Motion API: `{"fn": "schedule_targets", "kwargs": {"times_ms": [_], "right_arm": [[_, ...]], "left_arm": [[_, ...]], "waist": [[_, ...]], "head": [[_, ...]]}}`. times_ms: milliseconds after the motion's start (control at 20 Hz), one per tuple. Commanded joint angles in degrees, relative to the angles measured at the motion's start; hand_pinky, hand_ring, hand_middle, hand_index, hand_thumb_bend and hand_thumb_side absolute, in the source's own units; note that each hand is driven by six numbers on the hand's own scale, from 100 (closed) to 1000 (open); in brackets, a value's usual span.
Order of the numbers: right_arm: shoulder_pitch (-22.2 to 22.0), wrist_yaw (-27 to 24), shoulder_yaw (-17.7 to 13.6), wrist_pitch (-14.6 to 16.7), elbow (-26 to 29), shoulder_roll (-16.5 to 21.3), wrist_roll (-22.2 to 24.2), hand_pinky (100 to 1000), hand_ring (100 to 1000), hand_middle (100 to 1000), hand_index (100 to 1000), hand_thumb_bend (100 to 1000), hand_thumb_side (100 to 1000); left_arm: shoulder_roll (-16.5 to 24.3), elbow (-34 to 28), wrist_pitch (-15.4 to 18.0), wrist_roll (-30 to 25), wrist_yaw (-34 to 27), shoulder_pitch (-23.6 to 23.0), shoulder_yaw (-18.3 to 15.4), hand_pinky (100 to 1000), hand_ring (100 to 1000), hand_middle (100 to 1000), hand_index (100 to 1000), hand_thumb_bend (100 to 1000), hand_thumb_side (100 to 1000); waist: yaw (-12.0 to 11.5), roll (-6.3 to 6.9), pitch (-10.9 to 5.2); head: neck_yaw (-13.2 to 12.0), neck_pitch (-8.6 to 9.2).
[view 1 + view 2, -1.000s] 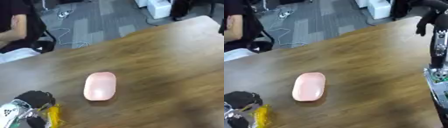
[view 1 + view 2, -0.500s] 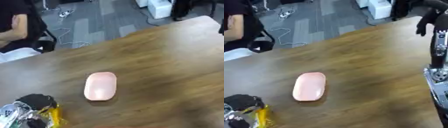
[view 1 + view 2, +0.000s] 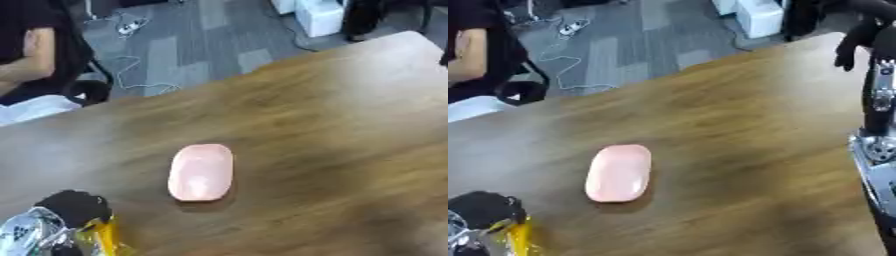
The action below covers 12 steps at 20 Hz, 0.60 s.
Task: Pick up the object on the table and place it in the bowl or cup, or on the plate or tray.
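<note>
Your left hand [image 3: 70, 212] has slid lower toward the bottom left corner since a second ago; the pink tray [image 3: 201, 171] has not shifted on the wooden table [image 3: 350, 125]. The hand's fingers curl round a crinkled yellow and silver packet [image 3: 92, 240], held just above the table edge, well apart from the tray. No writing on the packet can be read. Only the right eye view shows your right hand [image 3: 857, 35], raised at the far right edge with fingers hanging relaxed, holding nothing.
</note>
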<state>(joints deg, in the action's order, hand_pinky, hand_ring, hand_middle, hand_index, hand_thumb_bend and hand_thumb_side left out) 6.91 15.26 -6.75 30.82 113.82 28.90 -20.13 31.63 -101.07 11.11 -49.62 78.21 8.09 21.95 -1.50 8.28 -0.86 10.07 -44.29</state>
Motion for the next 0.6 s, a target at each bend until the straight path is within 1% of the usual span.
{"fn": "schedule_targets", "kwargs": {"times_ms": [50,100,150,300,400,450,600], "right_arm": [[0.73,0.26,-0.45,0.09,0.77,1.66,-0.24,100,251,337,760,100,1000],[0.74,0.25,-0.45,0.09,0.77,1.66,-0.25,100,251,336,760,100,1000],[0.73,0.25,-0.44,0.08,0.77,1.66,-0.25,100,251,336,760,100,1000],[0.77,0.25,-0.43,0.07,0.77,1.65,-0.23,100,252,337,760,100,1000],[0.85,0.21,-0.46,0.05,0.77,1.65,-0.27,100,252,337,760,100,1000],[0.89,0.19,-0.46,0.05,0.77,1.67,-0.28,100,253,338,759,100,1000],[1.07,0.11,-0.46,0.06,0.77,1.71,-0.32,100,255,340,759,100,1000]], "left_arm": [[0.48,-0.11,-0.23,0.26,1.05,0.00,-0.09,563,713,775,831,952,542],[0.27,0.01,-0.30,0.02,1.08,-0.05,-0.17,557,713,774,842,932,604],[-0.05,-0.02,-0.55,-0.21,1.09,-0.11,-0.41,545,710,771,851,961,607],[-1.11,-0.30,-1.91,-0.78,1.82,-0.66,-1.31,506,698,758,848,966,643],[-1.73,-0.23,-2.69,-1.01,2.40,-1.45,-1.53,498,693,755,845,967,646],[-1.99,-0.13,-2.91,-1.08,2.52,-1.84,-1.48,491,685,749,840,942,652],[-2.54,0.15,-3.23,-0.88,2.80,-2.71,-1.22,483,677,742,832,917,647]], "waist": [[-0.06,-0.58,-0.26],[-0.07,-0.58,-0.26],[-0.09,-0.58,-0.26],[-0.11,-0.57,-0.23],[-0.09,-0.55,-0.21],[-0.07,-0.54,-0.21],[0.00,-0.51,-0.24]], "head": [[-0.31,0.18],[-0.29,0.18],[-0.26,0.18],[-0.27,0.18],[-0.27,0.18],[-0.30,0.18],[-0.34,0.18]]}}
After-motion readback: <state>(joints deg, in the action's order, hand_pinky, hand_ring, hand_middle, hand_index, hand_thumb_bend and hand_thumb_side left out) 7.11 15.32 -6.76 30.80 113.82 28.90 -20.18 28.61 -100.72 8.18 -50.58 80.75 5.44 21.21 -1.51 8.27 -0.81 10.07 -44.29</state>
